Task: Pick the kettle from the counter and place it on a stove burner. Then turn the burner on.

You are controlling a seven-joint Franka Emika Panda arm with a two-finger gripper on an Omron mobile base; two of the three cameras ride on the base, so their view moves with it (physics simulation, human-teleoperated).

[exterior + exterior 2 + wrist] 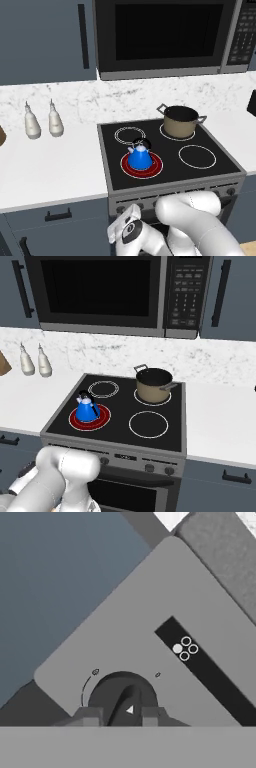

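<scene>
A: Where's the gripper (120,717) right now?

B: Down at the front panel of the range. In the hand view its jaws stand narrow on either side of a dark round knob (121,697), the fingertips (90,716) right at the knob's flanks. It looks like a pinch on the knob, not a loose hover.

A: And the kettle (139,156)?

B: Upright on the front-left stove burner (155,167), the big double ring. That ring glows red around its base, while the other circles are plain white outlines. So I'd judge the placing done and the burner already on, or close to it. What's left seems small: finish the turn if needed, then let go.

A: Anything crowding the hand?

B: The panel's edge and the dark cabinet front lie just beside the knob. The arm is folded low against the range, so backing straight out looks safest. The tan pot (153,385) sits on the rear-right circle, well apart from the kettle. The counter (50,170) to the left carries two pale bottles (42,122) near the backsplash.
</scene>
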